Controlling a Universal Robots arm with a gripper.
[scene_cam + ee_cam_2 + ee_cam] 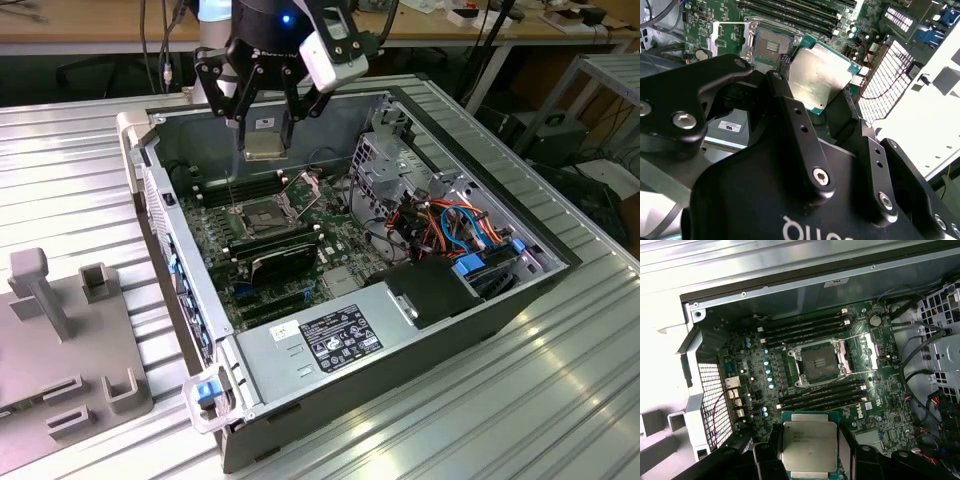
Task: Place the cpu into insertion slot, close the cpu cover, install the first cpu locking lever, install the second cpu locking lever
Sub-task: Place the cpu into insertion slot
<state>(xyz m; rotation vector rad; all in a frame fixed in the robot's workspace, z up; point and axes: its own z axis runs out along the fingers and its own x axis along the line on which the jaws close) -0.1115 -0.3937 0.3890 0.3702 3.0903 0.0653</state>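
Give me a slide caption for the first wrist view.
Gripper holding the cpu over the open computer case, its socket on the green board not yet filled.

Bright overhead light bleaches the ribbed silver metal table (70, 150) in the exterior view, while the open black computer case (190, 140) under the black gripper (264, 128) lies dimmer, a small blue lamp (287, 18) glowing above it. In the second wrist view the flat silvery-grey square cpu (822, 75) in its grasp glares and the perforated metal case wall (885, 80) beyond burns out white.

Ribbed table (560, 400): computer case (420, 375), possibly plastic grey fixture (60, 350).
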